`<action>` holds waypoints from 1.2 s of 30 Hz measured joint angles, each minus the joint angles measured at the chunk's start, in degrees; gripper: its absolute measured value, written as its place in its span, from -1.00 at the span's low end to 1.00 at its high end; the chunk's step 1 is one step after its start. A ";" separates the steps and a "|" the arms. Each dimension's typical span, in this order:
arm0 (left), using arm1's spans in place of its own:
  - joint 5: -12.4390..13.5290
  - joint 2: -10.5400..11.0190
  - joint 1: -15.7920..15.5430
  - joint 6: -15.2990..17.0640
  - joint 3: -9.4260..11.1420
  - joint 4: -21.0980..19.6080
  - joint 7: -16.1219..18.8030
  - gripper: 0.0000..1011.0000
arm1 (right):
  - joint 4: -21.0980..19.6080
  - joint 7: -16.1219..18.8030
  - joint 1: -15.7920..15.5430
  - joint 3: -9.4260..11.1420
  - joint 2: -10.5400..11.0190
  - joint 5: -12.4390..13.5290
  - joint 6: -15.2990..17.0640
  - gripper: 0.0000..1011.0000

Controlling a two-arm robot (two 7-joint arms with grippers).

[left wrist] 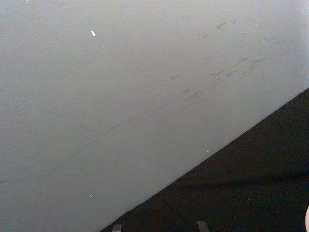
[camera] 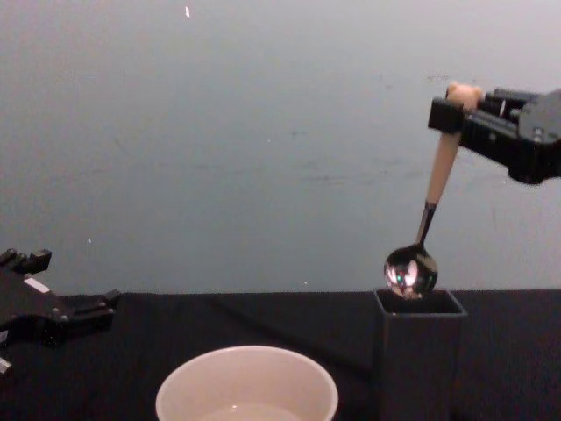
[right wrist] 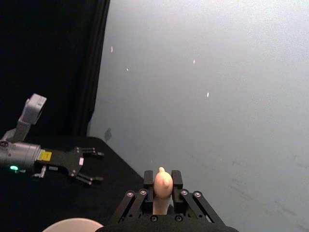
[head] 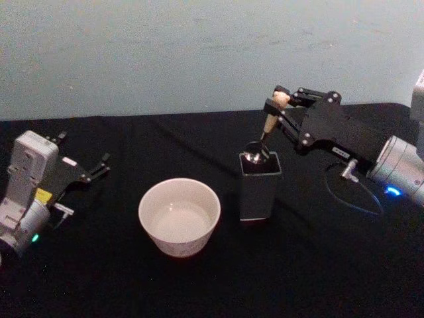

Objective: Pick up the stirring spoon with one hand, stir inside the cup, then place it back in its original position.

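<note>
My right gripper [camera: 456, 103] has its jaws clenched on the stirring spoon [camera: 436, 197], bowl hanging just above the holder [head: 259, 187]; cup [head: 179, 216] sits left; left gripper [head: 99, 167] parked, jaws released.

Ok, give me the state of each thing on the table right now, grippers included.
Spoon: held by its handle top, tilted, bowl just above the holder's mouth.
Holder: upright, open top.
Cup: upright, left of the holder, nothing in it but what looks like clear liquid.
Right gripper: shut on the spoon.
Left gripper: open, parked at the table's left.
</note>
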 joint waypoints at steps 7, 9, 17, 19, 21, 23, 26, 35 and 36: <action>0.00 0.00 0.00 0.00 0.00 0.00 0.00 0.98 | 1.88 -0.33 0.62 -0.54 -0.55 -0.49 0.49 -0.57; 0.00 0.00 0.00 0.00 0.00 0.00 0.00 0.98 | 2.40 -0.33 0.88 -0.70 -0.77 -0.57 0.57 -0.57; 0.00 0.00 0.00 0.00 0.00 0.00 0.00 0.98 | 3.92 0.01 1.17 -1.63 -1.13 -0.80 1.35 -0.57; 0.00 0.00 0.00 0.00 0.00 0.00 0.00 0.98 | 4.38 0.07 1.25 -2.03 -1.17 -1.00 1.83 -0.57; 0.00 0.00 0.00 0.00 0.00 0.00 0.00 0.98 | 5.07 0.03 1.42 -2.51 -1.32 -1.34 2.46 -0.57; 0.00 0.00 0.00 0.00 0.00 0.00 0.00 0.98 | 5.62 -0.15 1.54 -2.80 -1.47 -1.59 2.94 -0.57; 0.01 0.00 0.00 0.00 0.00 0.00 0.00 0.98 | 6.78 -0.66 1.80 -3.38 -1.98 -2.01 3.96 -0.57; 0.00 0.00 0.00 0.00 0.00 0.00 0.00 0.98 | 9.95 -2.09 2.64 -4.38 -3.62 -2.72 5.85 -0.57; 0.00 0.00 0.00 0.00 0.00 0.00 0.00 0.98 | 10.20 -2.16 2.69 -4.44 -3.74 -2.76 6.01 -0.57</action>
